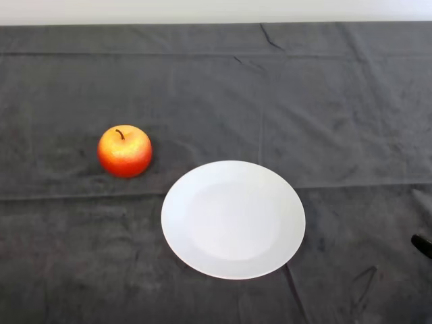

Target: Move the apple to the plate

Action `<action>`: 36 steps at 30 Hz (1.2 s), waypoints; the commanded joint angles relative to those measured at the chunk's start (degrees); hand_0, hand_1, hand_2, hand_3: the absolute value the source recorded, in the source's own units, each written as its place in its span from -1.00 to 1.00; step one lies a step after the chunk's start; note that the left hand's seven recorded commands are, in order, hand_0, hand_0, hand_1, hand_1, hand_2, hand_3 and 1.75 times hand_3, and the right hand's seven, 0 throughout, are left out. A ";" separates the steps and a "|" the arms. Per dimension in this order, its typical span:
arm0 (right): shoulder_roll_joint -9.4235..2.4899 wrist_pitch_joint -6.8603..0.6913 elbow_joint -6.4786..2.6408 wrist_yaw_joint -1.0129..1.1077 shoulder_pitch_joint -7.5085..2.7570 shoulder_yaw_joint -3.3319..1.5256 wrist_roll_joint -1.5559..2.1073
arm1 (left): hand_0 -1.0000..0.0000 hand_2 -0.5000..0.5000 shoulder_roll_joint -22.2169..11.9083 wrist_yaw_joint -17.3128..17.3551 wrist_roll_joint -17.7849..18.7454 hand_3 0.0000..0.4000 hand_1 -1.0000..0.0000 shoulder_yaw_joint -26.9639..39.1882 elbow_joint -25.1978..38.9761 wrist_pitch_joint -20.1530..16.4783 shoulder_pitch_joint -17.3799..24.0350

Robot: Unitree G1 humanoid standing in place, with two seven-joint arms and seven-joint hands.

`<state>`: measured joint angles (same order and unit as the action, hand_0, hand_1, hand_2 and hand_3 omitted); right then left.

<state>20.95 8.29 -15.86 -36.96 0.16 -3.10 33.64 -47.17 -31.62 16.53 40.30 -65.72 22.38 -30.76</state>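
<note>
A red and yellow apple (pixel 125 150) with a dark stem stands upright on the dark cloth, left of centre. A white round plate (pixel 233 219) lies on the cloth to the right of the apple and nearer to me. The plate has nothing on it. A narrow gap of cloth separates the apple from the plate's rim.
The dark cloth (pixel 337 115) covers the whole table and has creases. The table's far edge runs along the top of the view. A small black object (pixel 422 244) pokes in at the right edge.
</note>
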 commanded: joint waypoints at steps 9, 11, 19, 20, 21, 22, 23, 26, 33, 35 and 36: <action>-0.65 -0.83 -2.05 0.38 -0.85 -1.09 1.89 | 1.00 0.00 1.49 0.53 -2.37 -1.00 1.00 -3.68 -2.26 -1.90 -4.22; -0.65 -0.83 -2.05 0.38 -0.85 -1.08 1.88 | 1.00 0.00 1.83 0.63 -2.70 -1.00 1.00 -4.24 -2.19 -2.09 -4.60; -0.68 -0.85 -2.04 0.41 -0.85 -1.04 1.85 | 1.00 0.00 2.89 1.55 -4.03 -1.00 1.00 -6.47 -1.88 -2.86 -5.90; -0.68 -0.86 -2.04 0.41 -0.85 -1.03 1.84 | 1.00 0.00 3.02 1.70 -4.21 -1.00 1.00 -6.76 -1.84 -2.95 -6.06; -0.68 -0.86 -2.04 0.42 -0.85 -1.03 1.84 | 1.00 0.00 3.17 1.85 -4.40 -1.00 1.00 -7.07 -1.79 -3.03 -6.21; -0.69 -0.86 -2.04 0.42 -0.85 -1.02 1.83 | 1.00 0.00 3.35 1.97 -4.61 -1.00 1.00 -7.39 -1.74 -3.11 -6.38; -0.69 -0.87 -2.04 0.42 -0.86 -1.02 1.83 | 1.00 0.00 3.56 2.07 -4.81 -1.00 1.00 -7.72 -1.69 -3.18 -6.55; -0.70 -0.88 -2.04 0.43 -0.86 -1.00 1.81 | 1.00 0.00 4.42 2.20 -5.60 -1.00 1.00 -8.91 -1.48 -3.45 -7.32; -0.74 -0.90 -2.03 0.46 -0.86 -0.95 1.76 | 1.00 0.00 6.98 2.50 -7.86 -1.00 1.00 -12.24 -0.75 -4.14 -9.35; -0.75 -0.91 -2.02 0.47 -0.86 -0.93 1.75 | 1.00 0.00 7.85 2.55 -8.61 -1.00 1.00 -13.31 -0.46 -4.30 -9.90; -0.75 -0.92 -2.02 0.48 -0.86 -0.92 1.74 | 1.00 0.00 8.26 2.66 -9.00 -1.00 1.00 -13.88 -0.29 -4.41 -10.15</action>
<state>20.98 8.43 -15.83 -36.90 0.17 -3.13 33.62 -38.85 -29.22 9.44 26.94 -65.71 18.57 -37.34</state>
